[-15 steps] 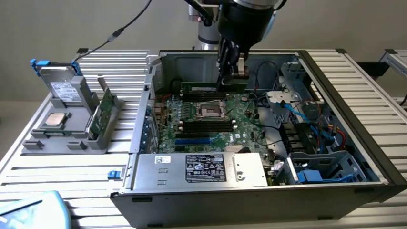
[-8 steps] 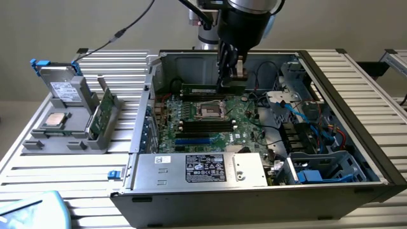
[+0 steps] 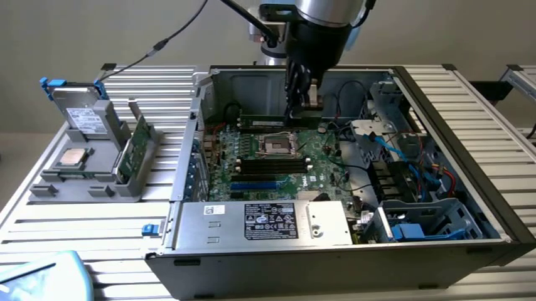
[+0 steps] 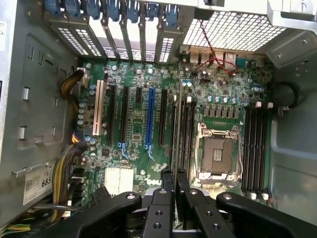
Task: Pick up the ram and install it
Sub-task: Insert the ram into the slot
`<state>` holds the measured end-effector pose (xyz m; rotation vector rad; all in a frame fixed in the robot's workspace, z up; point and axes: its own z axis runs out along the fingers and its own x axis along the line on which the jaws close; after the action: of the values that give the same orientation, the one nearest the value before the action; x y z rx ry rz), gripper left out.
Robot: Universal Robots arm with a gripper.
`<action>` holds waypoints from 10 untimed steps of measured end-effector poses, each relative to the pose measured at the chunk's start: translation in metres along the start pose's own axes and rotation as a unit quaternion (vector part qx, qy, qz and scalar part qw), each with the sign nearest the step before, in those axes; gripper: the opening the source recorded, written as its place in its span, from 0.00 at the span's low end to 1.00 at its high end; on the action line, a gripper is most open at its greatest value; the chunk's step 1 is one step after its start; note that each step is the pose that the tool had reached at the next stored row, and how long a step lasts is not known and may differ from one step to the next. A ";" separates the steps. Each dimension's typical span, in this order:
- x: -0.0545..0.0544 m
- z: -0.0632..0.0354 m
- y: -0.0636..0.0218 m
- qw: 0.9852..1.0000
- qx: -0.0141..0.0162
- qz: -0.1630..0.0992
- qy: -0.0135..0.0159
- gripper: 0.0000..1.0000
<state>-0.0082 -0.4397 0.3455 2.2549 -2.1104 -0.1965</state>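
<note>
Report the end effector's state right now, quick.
End effector: closed, holding the ram inside the open computer case.

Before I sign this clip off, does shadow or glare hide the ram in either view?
Exterior view: even light, though the case rear sits shaded under the arm, leaving the ram dim at the gripper. Wrist view: motherboard evenly lit, the perforated grille glares bright, the ram is a thin dark edge between the black fingers.
</note>
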 end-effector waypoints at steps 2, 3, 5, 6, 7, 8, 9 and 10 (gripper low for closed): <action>0.000 0.0027 -0.0004 1.000 0.000 0.000 0.003 0.14; -0.001 0.0040 -0.0006 1.000 0.000 0.001 0.005 0.14; -0.001 0.0069 -0.0010 1.000 -0.001 0.001 0.008 0.14; -0.002 0.0083 -0.0012 1.000 -0.001 0.001 0.009 0.14; -0.002 0.0098 -0.0014 1.000 -0.001 0.001 0.011 0.14; -0.002 0.0114 -0.0016 1.000 -0.001 0.001 0.012 0.14; -0.003 0.0129 -0.0018 1.000 -0.001 0.001 0.013 0.14; -0.003 0.0147 -0.0021 1.000 -0.001 0.001 0.014 0.14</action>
<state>-0.0082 -0.4356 0.3309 2.2406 -2.0984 -0.1657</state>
